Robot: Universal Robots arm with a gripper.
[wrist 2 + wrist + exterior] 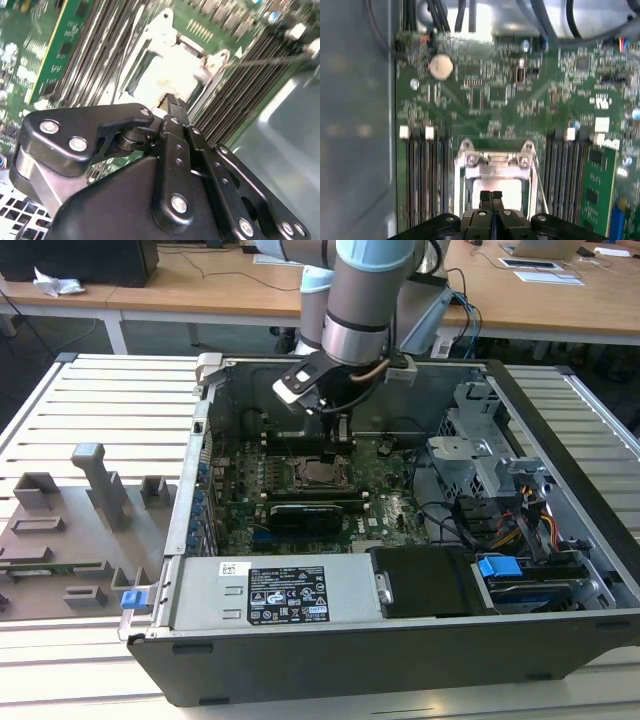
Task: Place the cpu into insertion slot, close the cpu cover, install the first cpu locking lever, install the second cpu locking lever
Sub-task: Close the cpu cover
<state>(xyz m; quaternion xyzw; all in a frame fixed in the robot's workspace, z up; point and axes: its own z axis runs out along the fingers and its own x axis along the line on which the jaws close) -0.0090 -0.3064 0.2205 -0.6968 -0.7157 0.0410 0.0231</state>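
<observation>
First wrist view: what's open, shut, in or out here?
cpu, lying in the insertion slot.
cpu cover, looks folded down around the cpu.
locking lever, thin wire, looks unhooked.
end effector, shut, tips just over the cpu.
computer case, side open.

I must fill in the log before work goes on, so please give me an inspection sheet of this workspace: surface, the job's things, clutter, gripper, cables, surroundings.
Surface: white slatted table carrying an open computer case.
Job's things: socket on the green board; the silver cover lies flat around a bright chip; a thin wire lever runs beside the frame, and whether it is latched cannot be told.
Clutter: grey holder tray at the exterior view's left of the case.
Gripper: gripper shut, tips over the chip; contact cannot be told.
Cables: bundle inside the case, at the exterior view's right.
Surroundings: wooden desks behind the table.
</observation>
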